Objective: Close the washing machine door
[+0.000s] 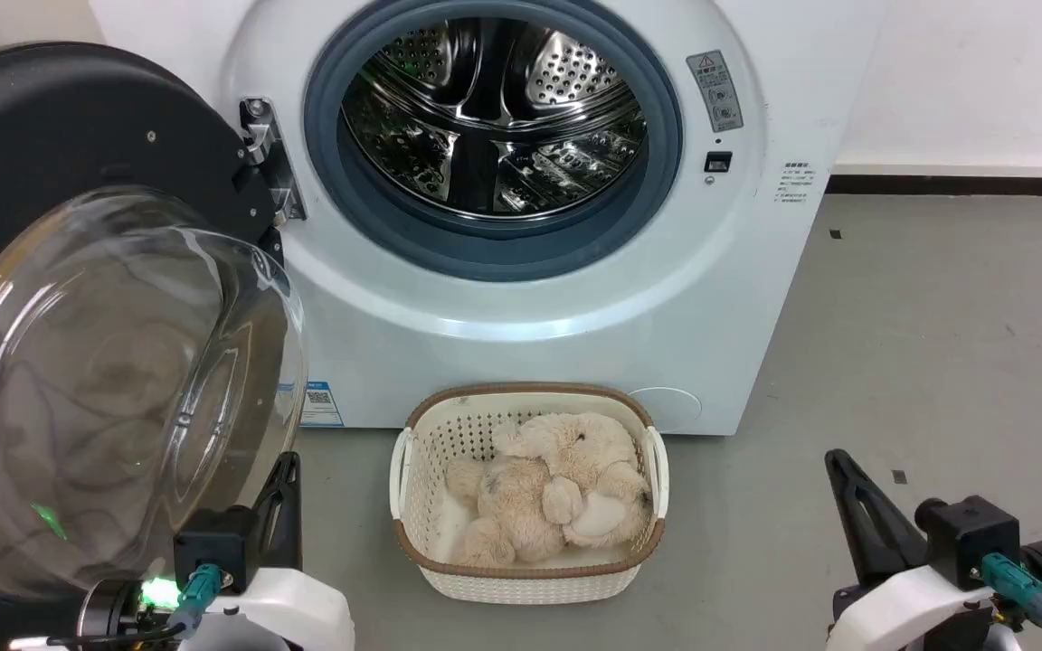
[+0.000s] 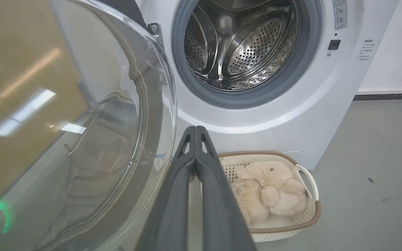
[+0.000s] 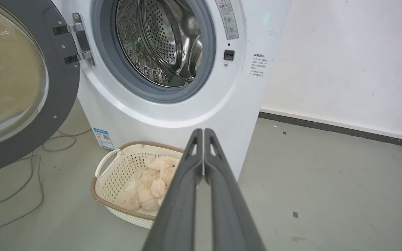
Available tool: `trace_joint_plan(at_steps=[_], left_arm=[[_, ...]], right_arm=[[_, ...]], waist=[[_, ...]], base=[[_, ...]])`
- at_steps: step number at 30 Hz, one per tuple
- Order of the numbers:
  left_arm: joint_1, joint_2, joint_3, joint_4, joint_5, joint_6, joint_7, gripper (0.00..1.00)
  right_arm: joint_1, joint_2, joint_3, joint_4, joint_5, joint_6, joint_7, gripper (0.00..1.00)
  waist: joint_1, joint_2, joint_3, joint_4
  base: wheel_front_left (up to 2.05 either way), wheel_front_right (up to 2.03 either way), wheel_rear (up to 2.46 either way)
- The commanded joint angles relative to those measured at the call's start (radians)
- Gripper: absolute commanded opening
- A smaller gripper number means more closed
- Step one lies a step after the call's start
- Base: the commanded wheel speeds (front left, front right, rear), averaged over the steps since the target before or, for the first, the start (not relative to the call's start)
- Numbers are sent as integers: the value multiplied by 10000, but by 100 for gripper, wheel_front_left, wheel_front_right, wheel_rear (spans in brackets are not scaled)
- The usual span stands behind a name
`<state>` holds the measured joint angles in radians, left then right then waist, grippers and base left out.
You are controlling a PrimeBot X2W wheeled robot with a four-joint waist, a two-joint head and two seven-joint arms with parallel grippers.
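- Standing wide open, the door (image 1: 78, 136) hangs at the left of the washer (image 1: 530, 334), swung out toward the robot, with its matte black inner face and bulging glass bowl (image 1: 114, 389) toward the head camera.
- A metal hinge (image 1: 268, 163) joins the door to the washer's front at the left of the opening.
- The steel drum (image 1: 494, 117) lies fully exposed inside its grey gasket (image 1: 503, 253).
- A small blue sticker (image 1: 320, 402) sits at the washer's lower left corner, partly behind the bowl's edge.
- The left gripper (image 1: 286, 466) is at the lower left of the head view, fingers pressed together and holding nothing, tips pointing toward the washer.
- It sits just beside the lower right edge of the bowl; it seems to stand clear of the glass, but I cannot tell for sure.
- The right gripper (image 1: 838, 457) is at the lower right, well apart from the door, its fingers also pressed together and empty.
- A white basket (image 1: 530, 391) with a brown rim stands on the grey floor (image 1: 892, 362) just in front of the washer, between the two grippers.
- Beige plush toys (image 1: 557, 488) lie inside it.
- In the right wrist view a thin cable (image 3: 30, 174) lies looped on the floor under the door.
- A white wall (image 1: 982, 81) stands to the right of the washer.
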<state>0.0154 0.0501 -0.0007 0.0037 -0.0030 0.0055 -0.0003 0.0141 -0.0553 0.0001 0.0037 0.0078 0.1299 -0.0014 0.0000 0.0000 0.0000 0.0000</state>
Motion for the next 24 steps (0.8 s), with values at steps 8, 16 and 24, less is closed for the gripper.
trace_joint_plan(at_steps=[8,16,24], left_arm=[[3,0,-36,41,-29,28,-64,100],[-6,0,-116,80,-101,92,-232,100],[-1,0,-172,114,-168,152,-399,100]], right_arm=[[14,-1,-4,18,61,0,-63,100],[39,3,-8,35,193,1,-231,100],[80,6,19,26,318,1,-397,100]], waist=[[0,0,2,0],[0,0,5,48],[0,0,-8,214]], base=[[0,0,0],[0,0,0],[0,0,0]])
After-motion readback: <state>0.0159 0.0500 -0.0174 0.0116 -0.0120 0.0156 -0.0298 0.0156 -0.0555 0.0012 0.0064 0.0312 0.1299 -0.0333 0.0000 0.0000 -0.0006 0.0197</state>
